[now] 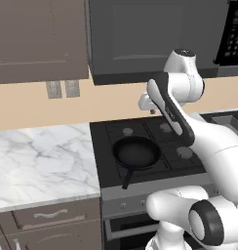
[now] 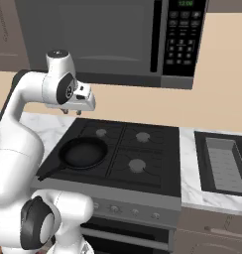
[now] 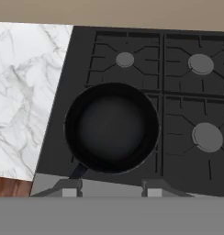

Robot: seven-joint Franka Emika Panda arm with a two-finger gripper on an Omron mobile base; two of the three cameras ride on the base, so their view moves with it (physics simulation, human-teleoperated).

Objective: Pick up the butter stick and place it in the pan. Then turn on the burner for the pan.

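Observation:
The black pan [image 1: 136, 152] [image 2: 83, 153] [image 3: 111, 127] sits empty on the front left grate of the black cooktop [image 3: 187, 101], its handle pointing toward the front edge. The burner under the pan is hidden by it. The butter stick is out of view. My gripper [image 1: 150, 110] [image 2: 72, 112] [image 3: 111, 189] hangs high above the stove, near the back wall, looking straight down on the pan. Its fingertips [image 3: 70, 188] stand apart with nothing between them, so it is open.
Three uncovered burners show grey caps [image 3: 125, 59] [image 3: 201, 63] [image 3: 207, 137]. A row of knobs [image 2: 115, 209] runs along the stove front. Marble counter [image 1: 38, 161] lies left of the stove, a sink [image 2: 222, 163] to the right, and a microwave [image 2: 182, 39] above.

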